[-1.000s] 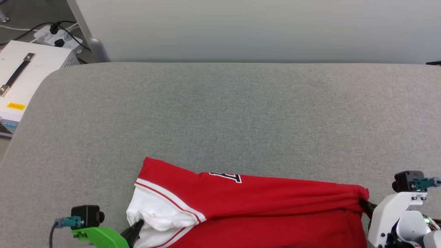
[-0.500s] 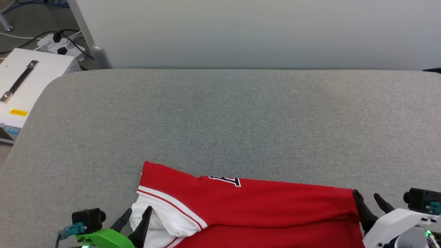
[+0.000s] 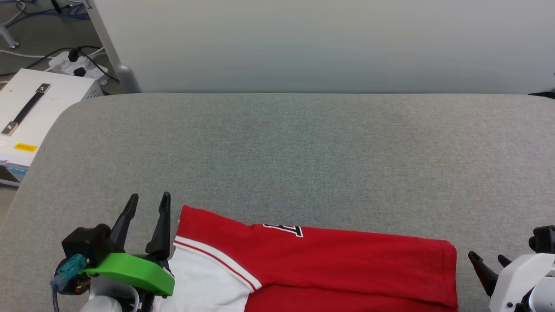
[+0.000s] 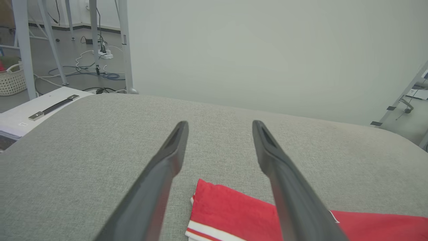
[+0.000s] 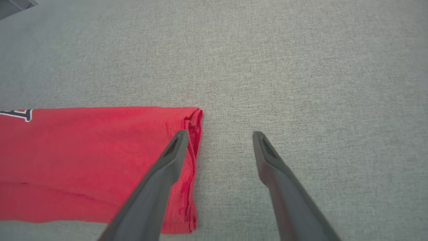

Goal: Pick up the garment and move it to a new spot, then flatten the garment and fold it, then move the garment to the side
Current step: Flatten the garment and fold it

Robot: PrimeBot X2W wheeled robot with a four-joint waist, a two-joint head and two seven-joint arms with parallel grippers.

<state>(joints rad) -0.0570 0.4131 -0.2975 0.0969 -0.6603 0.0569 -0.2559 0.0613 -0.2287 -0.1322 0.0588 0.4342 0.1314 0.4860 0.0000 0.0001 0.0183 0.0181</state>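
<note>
Released by left tool (image 3: 150,196), right tool (image 3: 488,256), garment (image 3: 338,255) flat

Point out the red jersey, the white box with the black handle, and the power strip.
red jersey (image 3: 338,260): head view, on the red body panel.
white box (image 3: 43,112): head view, on its plain white top.
power strip (image 3: 89,67): head view, on its white casing.

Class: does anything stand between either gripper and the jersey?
Nothing visible does. The left gripper, open, is beside the jersey at its sleeve end; the right gripper, open, is beside its hem end. Bare grey cushion lies between.
</note>
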